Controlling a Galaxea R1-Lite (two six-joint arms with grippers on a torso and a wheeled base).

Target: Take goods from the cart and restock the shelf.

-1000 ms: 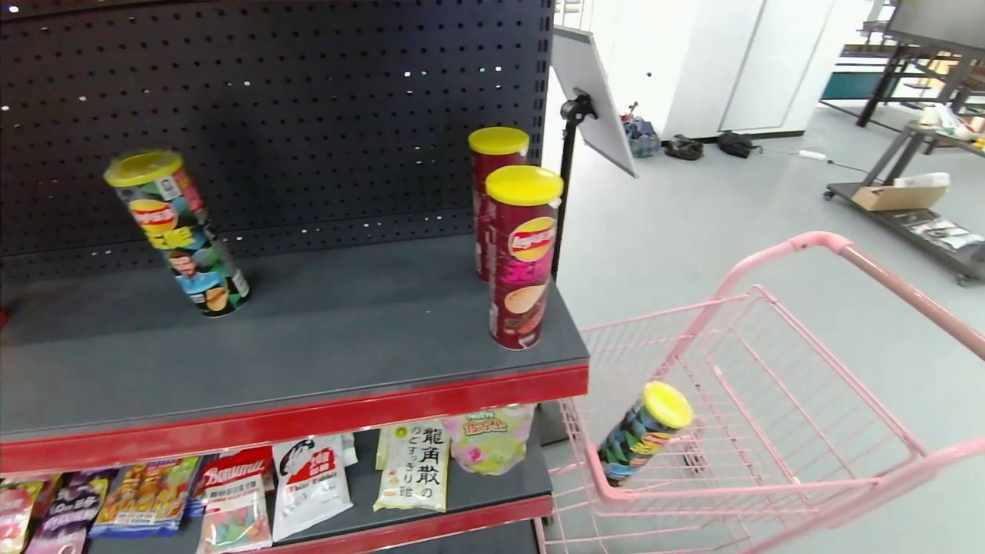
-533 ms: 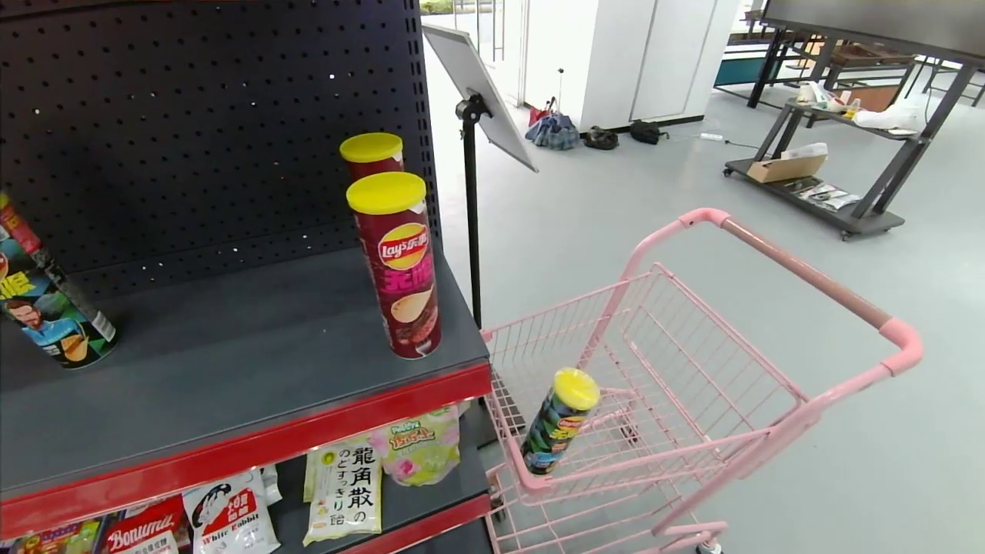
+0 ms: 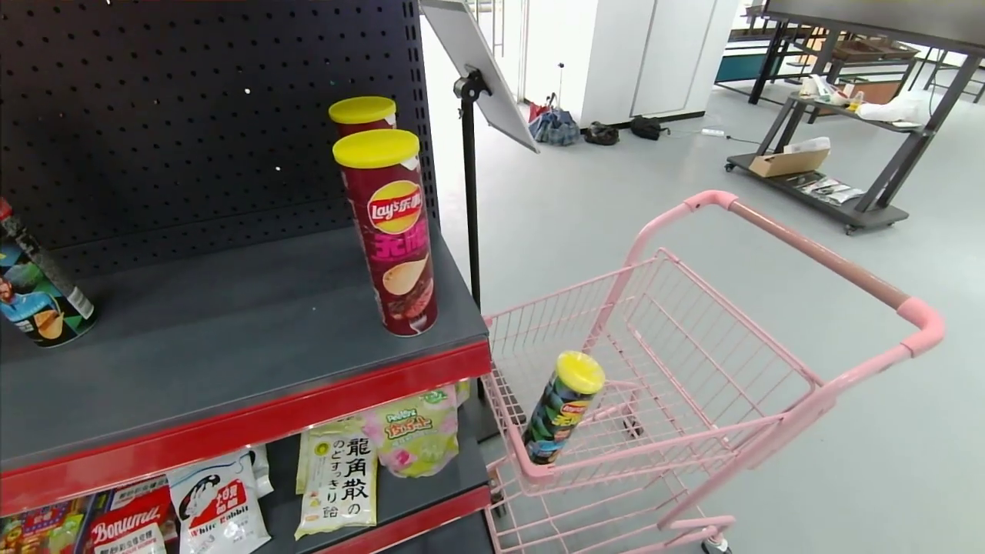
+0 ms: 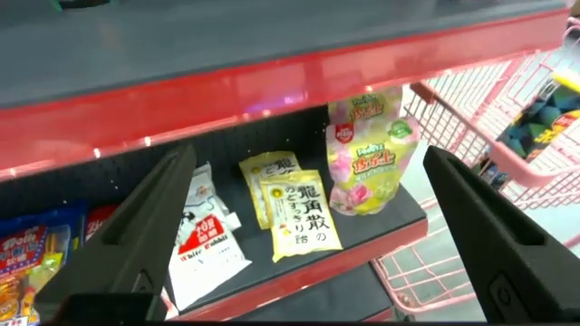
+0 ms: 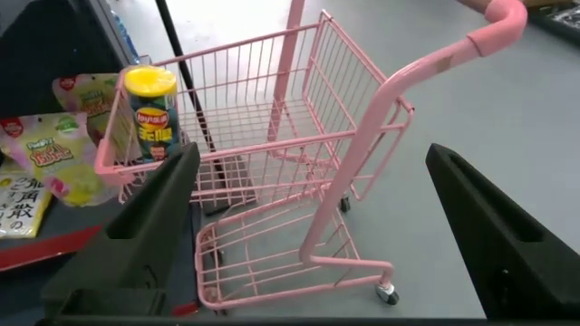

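1. Both pincers are seen spread wide and empty. The left gripper (image 4: 308, 156) is held in front of the snack bags (image 4: 299, 208) on the lower shelf, and the right gripper (image 5: 313, 149) is held back from the pink cart (image 5: 399, 100), pointing toward it.
2. One yellow-lidded chip can (image 3: 564, 419) is left in the cart's basket. It is leaned at a tilt into the corner nearest the shelf (image 3: 231, 331), lid upward.
3. Because the can is tilted and tucked against the wire wall, a finger could be snagged on the basket rim. The can could also be pinched off its axis and slip out during the lift.
4. The cart stands on wheels, so it could be pushed away if its rim is struck on the way down, and the grasp would then be missed.
5. A red can (image 3: 388, 231) is set close to the shelf's front edge near its end. It could be knocked off if the new can or an arm is brought in too close beside it.
6. The can is tall and narrow, so it is likely to topple if it is released while not upright.
7. A stand pole (image 3: 471, 200) rises between shelf and cart, and it could be hit during the carry across.
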